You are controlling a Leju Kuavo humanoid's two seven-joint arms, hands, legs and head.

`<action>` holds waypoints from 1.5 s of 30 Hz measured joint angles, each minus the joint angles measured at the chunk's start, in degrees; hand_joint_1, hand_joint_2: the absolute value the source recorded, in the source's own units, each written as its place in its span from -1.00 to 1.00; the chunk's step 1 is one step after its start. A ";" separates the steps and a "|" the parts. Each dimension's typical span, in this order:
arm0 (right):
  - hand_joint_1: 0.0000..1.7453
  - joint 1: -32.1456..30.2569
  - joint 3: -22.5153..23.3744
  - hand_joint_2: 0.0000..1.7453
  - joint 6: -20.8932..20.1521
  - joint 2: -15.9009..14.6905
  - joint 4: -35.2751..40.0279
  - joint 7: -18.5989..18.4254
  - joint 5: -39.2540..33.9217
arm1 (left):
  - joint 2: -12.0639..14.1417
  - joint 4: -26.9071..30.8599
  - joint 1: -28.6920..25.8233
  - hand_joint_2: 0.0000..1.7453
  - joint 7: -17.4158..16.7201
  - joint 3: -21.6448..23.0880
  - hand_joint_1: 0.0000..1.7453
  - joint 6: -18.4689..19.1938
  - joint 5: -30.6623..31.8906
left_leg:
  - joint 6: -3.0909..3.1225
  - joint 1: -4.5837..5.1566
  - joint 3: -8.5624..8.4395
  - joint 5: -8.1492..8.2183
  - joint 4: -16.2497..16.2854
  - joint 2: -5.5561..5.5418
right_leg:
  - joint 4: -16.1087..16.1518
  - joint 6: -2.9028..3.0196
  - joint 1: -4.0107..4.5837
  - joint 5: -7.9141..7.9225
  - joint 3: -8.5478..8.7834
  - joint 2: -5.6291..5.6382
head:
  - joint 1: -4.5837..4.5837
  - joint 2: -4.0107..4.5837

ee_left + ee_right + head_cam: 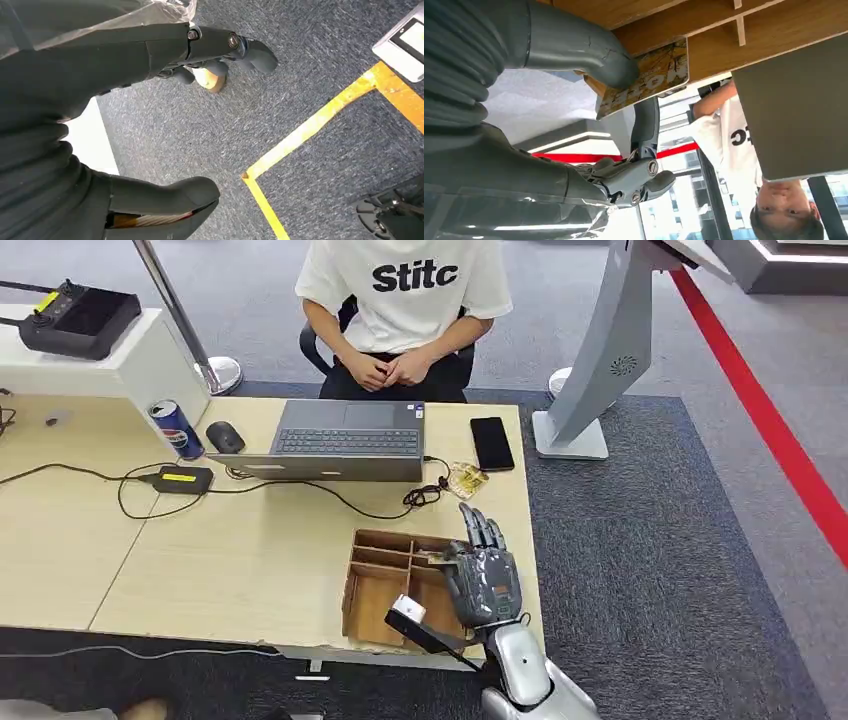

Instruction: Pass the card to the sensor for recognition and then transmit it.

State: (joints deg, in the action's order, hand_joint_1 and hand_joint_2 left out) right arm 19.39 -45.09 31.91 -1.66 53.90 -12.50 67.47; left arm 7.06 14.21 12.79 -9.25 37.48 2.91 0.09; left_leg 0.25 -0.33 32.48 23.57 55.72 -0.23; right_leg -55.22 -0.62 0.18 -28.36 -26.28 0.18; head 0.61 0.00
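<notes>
Silver arm (520, 670), grey ribbed robot hand (484, 575) w/ dark fingers (482, 528).

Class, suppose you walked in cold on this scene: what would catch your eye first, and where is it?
The silver right hand stands out first, raised over the wooden divided tray at the table's near right corner; the right wrist view shows its thumb pressing a yellow patterned card. Beyond it, a person in a white shirt sits behind a grey laptop, hands clasped.
</notes>
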 joint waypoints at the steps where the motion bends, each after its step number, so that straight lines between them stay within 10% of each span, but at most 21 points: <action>1: 1.00 0.00 0.02 1.00 0.00 0.00 -0.02 0.20 -0.24 | 0.00 0.00 0.00 1.00 0.00 -0.02 -1.00 0.00 0.00 | 0.00 0.00 0.00 0.00 0.00 0.00 | 0.00 0.00 0.00 0.00 0.00 0.00 | 0.00 0.00; 21: 1.00 -3.11 1.46 1.00 3.56 -1.53 7.23 -0.41 -1.67 | -0.02 0.00 -1.73 1.00 0.76 -0.35 -1.00 -0.81 -0.79 | 0.01 0.00 0.00 0.01 0.00 0.01 | 0.01 0.00 -0.01 0.00 -0.03 0.00 | 0.00 0.00; 31: 1.00 -10.07 11.58 1.00 2.38 -9.66 24.44 -5.73 1.44 | 0.28 -0.11 -3.90 1.00 1.73 -1.31 -1.00 -1.68 -1.62 | 0.08 0.13 0.03 0.06 0.01 0.00 | 0.06 -0.05 -0.13 -0.02 -0.04 0.03 | -0.02 0.00; 45: 1.00 -11.57 15.19 1.00 1.51 -10.97 31.96 -4.11 2.47 | 0.11 -0.09 -3.91 1.00 1.73 -1.75 -1.00 -1.90 -1.68 | 0.08 0.11 0.03 0.06 0.00 0.01 | 0.04 -0.05 -0.09 -0.03 -0.04 0.03 | 0.00 0.00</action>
State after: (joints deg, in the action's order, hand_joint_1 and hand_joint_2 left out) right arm 7.82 -29.90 33.42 -12.63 85.86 -16.61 69.94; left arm 7.17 14.12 8.88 -7.52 35.74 1.01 -1.60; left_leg 0.33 -0.22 32.51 23.63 55.73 -0.22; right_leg -55.17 -0.67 0.08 -28.39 -26.33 0.21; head 0.61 0.00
